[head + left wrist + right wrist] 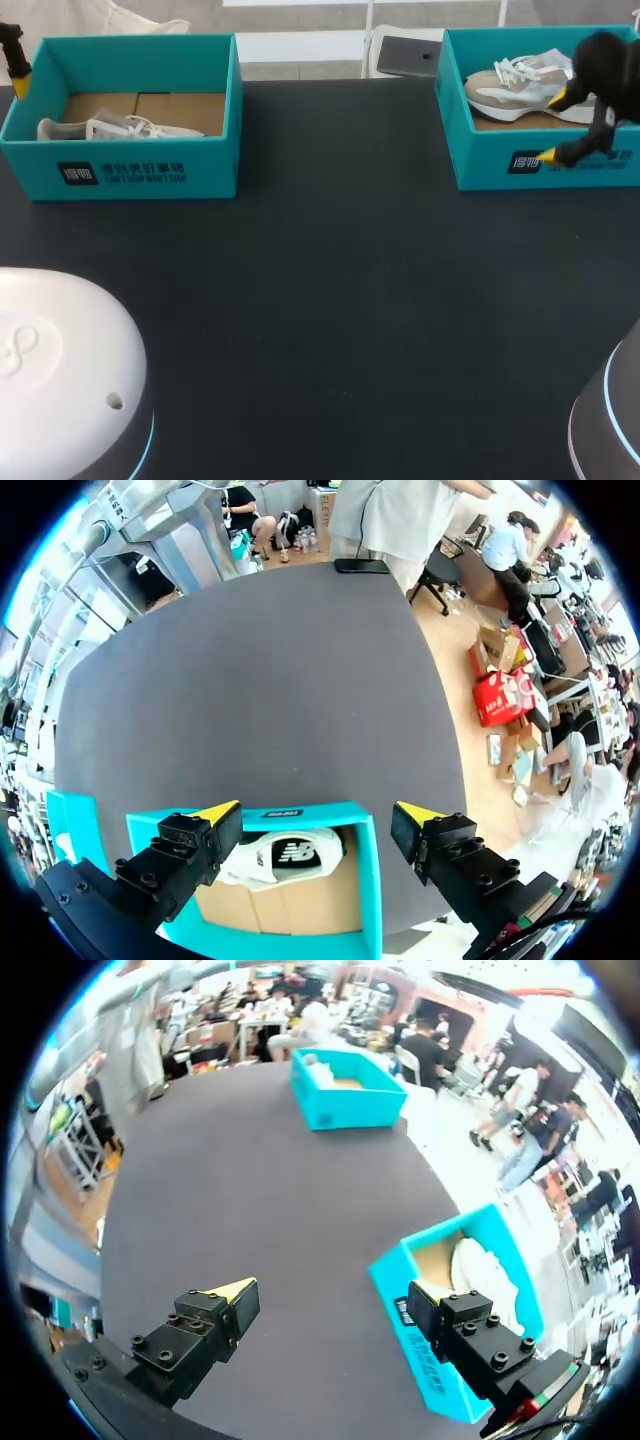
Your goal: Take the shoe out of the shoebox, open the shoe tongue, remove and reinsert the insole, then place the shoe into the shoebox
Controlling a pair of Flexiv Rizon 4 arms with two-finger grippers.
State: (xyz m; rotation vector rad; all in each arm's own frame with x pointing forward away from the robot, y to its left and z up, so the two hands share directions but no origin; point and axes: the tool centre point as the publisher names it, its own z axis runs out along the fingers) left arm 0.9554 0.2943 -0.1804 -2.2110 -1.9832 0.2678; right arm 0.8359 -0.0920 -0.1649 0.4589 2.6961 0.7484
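Note:
Two teal shoeboxes stand at the table's far side. The left shoebox (pixel 130 165) holds a white shoe (pixel 115 128) lying against its front wall. My left gripper (pixel 318 812) hangs open above this box's far-left corner, over the shoebox (pixel 300 815) and the white shoe (pixel 285 858), touching neither. The right shoebox (pixel 520 165) holds a beige and white shoe (pixel 515 90). My right gripper (pixel 552 127) stands open over that box's front wall with nothing between its fingers. In the right wrist view the right gripper (pixel 335 1300) straddles the wall of the box (pixel 440 1270).
The black table (pixel 330 280) stretches wide between the boxes. My arms' white bases stand at the near left (pixel 60 370) and near right (pixel 610 420). The other shoebox (pixel 345 1095) shows far across the table from the right gripper.

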